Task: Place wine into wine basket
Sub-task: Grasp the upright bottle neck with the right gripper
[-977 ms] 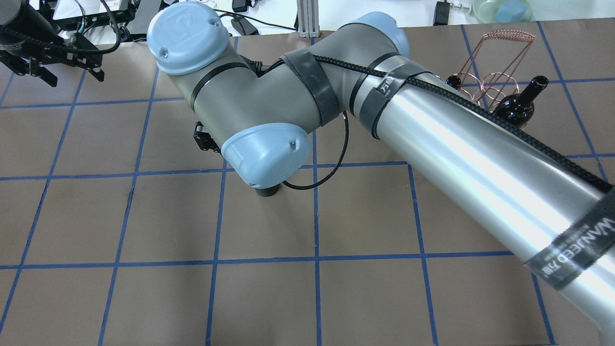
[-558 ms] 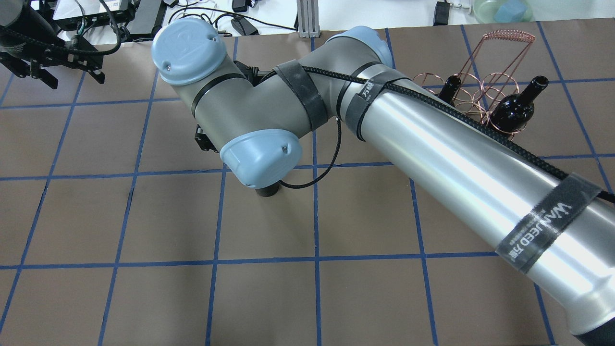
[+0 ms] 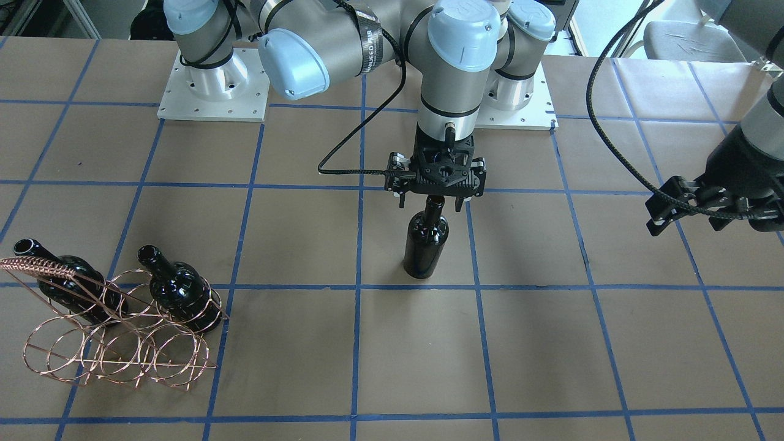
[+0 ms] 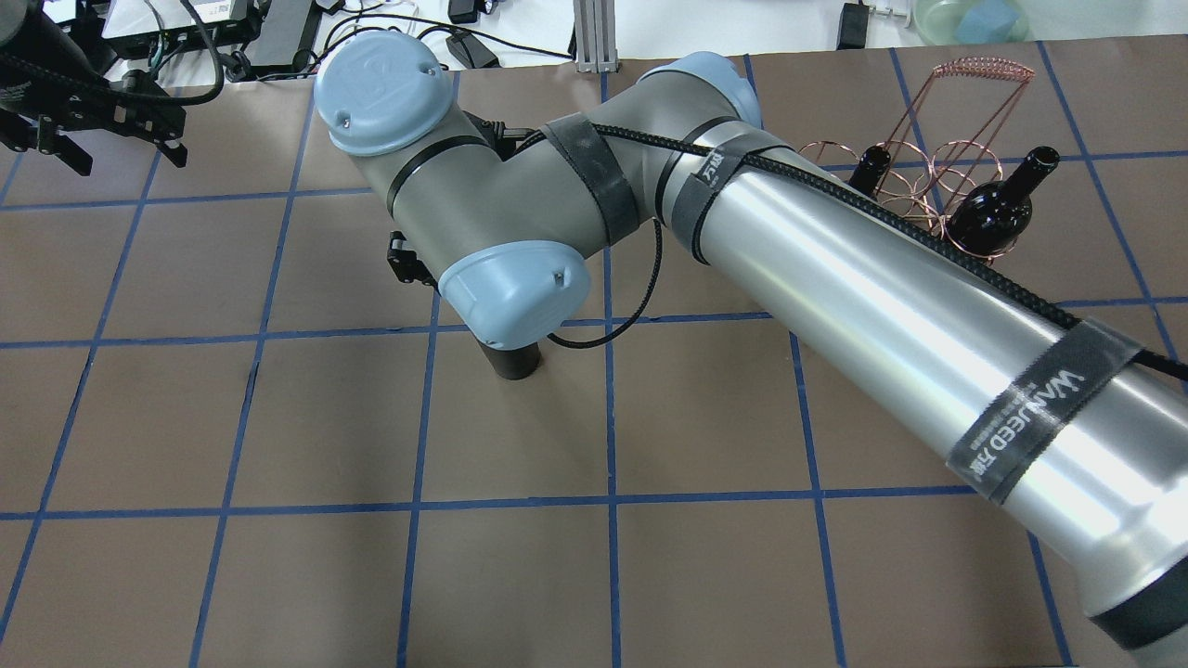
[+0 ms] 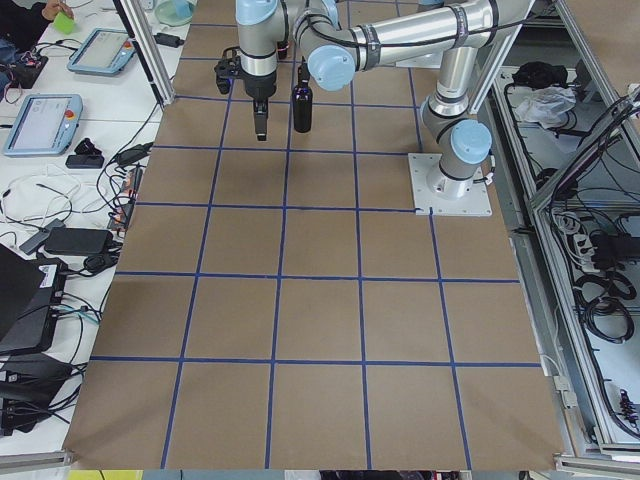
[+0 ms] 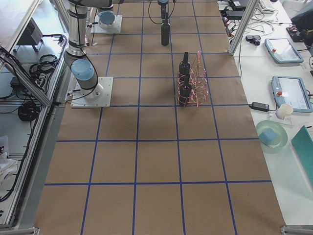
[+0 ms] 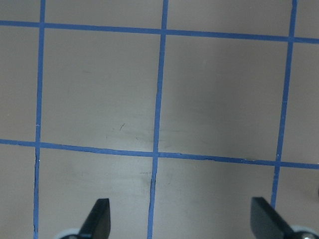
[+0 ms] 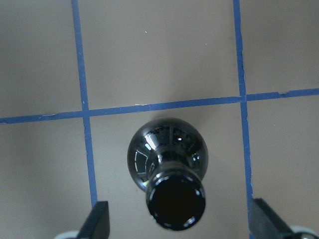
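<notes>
Wine (image 3: 425,245) stands upright at centre, well right of the wine basket (image 3: 37,264), beneath the right gripper (image 3: 432,203), fingers spread around its mouth. It looks like heavy, slick, breakable glass, best clamped at the neck. Far right, the left gripper (image 3: 689,217) hangs spread, empty.

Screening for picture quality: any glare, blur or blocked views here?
Overhead exterior: the right arm fills much of the frame, with a glare streak along its tube, and hides all but the base of the standing wine. Right wrist-mounted: sharp, with bright pane-like reflections on the wine's shoulder. Exterior front-facing: even light, soft shadows.
</notes>
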Controlling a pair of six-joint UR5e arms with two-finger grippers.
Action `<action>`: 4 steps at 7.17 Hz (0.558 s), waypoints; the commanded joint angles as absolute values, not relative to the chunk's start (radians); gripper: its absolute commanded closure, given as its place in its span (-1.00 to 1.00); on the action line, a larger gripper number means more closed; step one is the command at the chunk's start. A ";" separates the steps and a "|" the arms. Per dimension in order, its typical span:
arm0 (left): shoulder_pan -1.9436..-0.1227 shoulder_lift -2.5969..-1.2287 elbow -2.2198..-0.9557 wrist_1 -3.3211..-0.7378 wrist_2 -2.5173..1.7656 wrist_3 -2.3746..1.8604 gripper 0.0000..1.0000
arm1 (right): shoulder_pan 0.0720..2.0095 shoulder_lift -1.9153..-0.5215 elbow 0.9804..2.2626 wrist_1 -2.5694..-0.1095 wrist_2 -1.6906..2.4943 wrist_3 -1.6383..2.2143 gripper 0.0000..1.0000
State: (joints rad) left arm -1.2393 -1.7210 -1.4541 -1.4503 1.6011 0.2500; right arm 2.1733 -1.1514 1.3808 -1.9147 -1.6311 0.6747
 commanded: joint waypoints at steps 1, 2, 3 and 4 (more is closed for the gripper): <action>-1.244 -1.721 -1.459 -1.450 1.606 0.250 -1.00 | 2.158 -1.150 1.382 -1.930 -1.629 0.664 -0.98; -1.243 -1.720 -1.459 -1.448 1.606 0.250 -1.00 | 2.158 -1.144 1.382 -1.930 -1.629 0.664 -0.93; -1.243 -1.717 -1.459 -1.448 1.609 0.250 -1.00 | 2.158 -1.140 1.382 -1.930 -1.625 0.666 -0.85; -1.249 -1.713 -1.459 -1.447 1.605 0.239 -1.00 | 2.158 -1.140 1.382 -1.930 -1.623 0.667 -0.71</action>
